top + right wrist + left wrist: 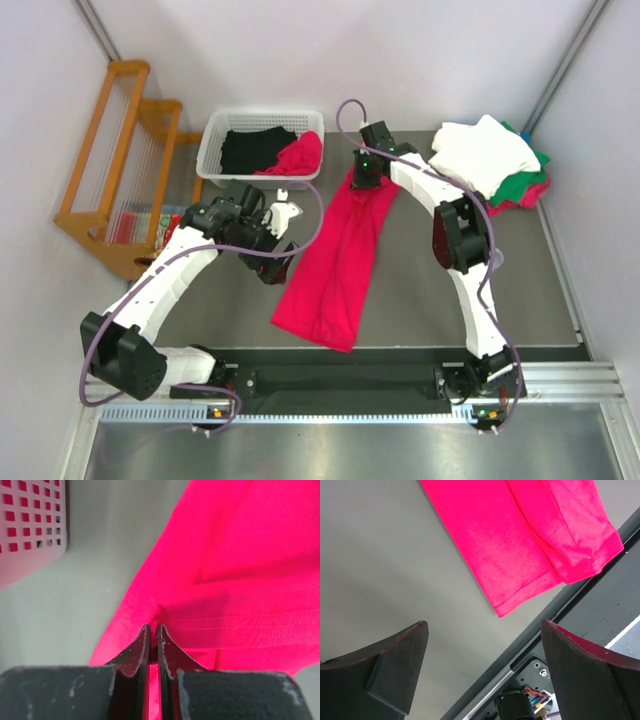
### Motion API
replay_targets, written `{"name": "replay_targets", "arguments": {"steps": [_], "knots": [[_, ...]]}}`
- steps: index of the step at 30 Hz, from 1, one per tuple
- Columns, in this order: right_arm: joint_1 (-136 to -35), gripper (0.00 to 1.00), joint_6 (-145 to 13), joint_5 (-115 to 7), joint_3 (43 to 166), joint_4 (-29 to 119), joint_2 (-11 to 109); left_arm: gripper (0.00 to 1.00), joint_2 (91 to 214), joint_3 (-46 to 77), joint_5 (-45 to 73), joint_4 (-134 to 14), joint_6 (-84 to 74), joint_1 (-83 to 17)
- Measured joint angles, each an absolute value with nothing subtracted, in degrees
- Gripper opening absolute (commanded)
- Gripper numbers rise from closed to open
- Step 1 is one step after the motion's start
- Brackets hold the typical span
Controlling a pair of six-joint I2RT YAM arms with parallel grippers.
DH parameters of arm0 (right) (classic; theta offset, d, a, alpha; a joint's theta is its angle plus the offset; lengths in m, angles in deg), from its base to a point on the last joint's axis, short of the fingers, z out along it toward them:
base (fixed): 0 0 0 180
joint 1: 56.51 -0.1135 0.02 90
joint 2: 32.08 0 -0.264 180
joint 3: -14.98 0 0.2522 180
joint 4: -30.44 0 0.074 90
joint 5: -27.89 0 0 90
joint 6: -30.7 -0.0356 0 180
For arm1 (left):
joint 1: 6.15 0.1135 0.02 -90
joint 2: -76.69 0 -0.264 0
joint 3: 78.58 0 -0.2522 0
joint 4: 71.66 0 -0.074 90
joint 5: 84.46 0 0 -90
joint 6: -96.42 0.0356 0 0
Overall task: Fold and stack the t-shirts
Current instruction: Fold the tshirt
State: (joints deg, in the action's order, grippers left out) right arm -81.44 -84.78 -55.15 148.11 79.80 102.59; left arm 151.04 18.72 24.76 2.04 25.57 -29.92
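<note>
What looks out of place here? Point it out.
The red t-shirt lies bunched into a long slanted strip, not flat, its far end pinched in the shut right gripper. A clothing stack at the far right looks untidy.

The crimson t-shirt (338, 262) is soft matt cloth with stitched hems. The table (420, 300) looks smooth, dull grey. The basket (215, 150) is white lattice plastic, the rack (105, 170) varnished wood, the gripper fingers (140, 650) scuffed black plastic.
</note>
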Motion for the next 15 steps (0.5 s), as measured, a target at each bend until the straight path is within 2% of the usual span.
{"name": "replay_targets", "arguments": {"steps": [5,15], "knots": [[-82.0,0.0,-83.9,-55.8,150.2,81.5,103.2,0.99,151.1,18.8,24.8,1.9,25.6,-29.9],[-82.9,0.01,-85.0,-52.9,165.6,81.0,112.2,0.99,151.1,19.0,24.9,1.8,25.3,-29.9]]}}
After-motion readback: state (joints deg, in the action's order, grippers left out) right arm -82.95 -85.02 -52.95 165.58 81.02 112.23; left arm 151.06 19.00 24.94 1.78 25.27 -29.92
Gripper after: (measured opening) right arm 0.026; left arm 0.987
